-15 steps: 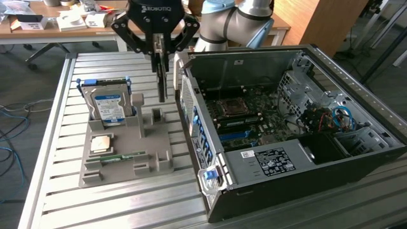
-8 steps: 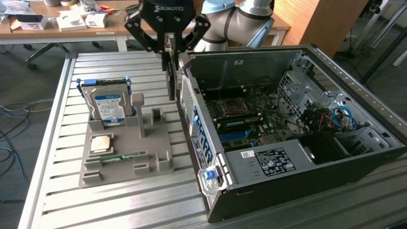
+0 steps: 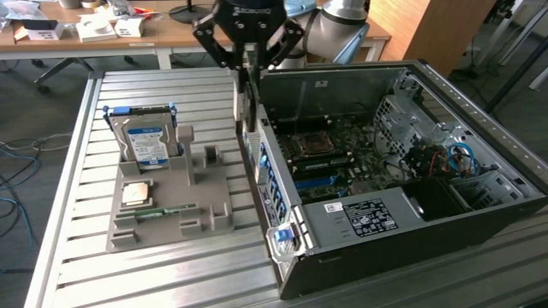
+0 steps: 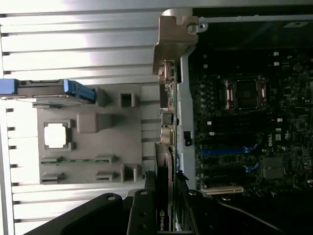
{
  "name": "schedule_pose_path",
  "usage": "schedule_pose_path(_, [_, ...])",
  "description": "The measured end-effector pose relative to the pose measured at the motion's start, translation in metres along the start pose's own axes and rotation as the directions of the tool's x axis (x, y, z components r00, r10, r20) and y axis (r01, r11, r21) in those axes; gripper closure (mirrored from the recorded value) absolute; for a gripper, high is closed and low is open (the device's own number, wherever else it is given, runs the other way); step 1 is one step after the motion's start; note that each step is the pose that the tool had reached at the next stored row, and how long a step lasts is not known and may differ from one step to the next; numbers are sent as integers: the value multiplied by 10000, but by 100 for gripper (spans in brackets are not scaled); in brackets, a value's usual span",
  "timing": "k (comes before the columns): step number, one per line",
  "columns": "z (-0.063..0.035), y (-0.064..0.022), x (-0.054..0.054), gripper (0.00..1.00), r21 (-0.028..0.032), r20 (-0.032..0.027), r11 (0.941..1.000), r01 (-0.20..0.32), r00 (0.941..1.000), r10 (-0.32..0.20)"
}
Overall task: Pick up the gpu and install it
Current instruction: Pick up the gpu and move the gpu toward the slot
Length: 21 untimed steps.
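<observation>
The gripper (image 3: 246, 64) pinches the gpu (image 3: 244, 108) by its top edge. The thin card hangs straight down, right at the side wall of the open computer case (image 3: 342, 256). I cannot tell if it touches the wall. In the exterior view, the case's inside lies at 3 o'clock from the card. The grey tray (image 3: 210, 206), with 1 hard drive (image 3: 147, 144) in it, sits at 8 o'clock.

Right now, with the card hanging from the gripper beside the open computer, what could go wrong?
The gpu hangs on edge right by a wall of the computer case, so its lower end might catch that rim. The gripper pinches only the card's top end, so a knock there could tilt it or pull it loose.
</observation>
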<state>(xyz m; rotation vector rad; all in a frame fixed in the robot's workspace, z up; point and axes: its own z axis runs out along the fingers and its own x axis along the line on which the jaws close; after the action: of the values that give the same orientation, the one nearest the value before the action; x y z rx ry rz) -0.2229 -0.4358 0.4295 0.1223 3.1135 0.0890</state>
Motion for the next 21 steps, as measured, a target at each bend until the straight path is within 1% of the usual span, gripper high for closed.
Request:
schedule_pose_path(13, [17, 68, -581, 74, -89, -7, 10000, -2, 10000, 2])
schedule_pose_path(21, [27, 102, -944, 74, -123, -9, 9999, -2, 10000, 2])
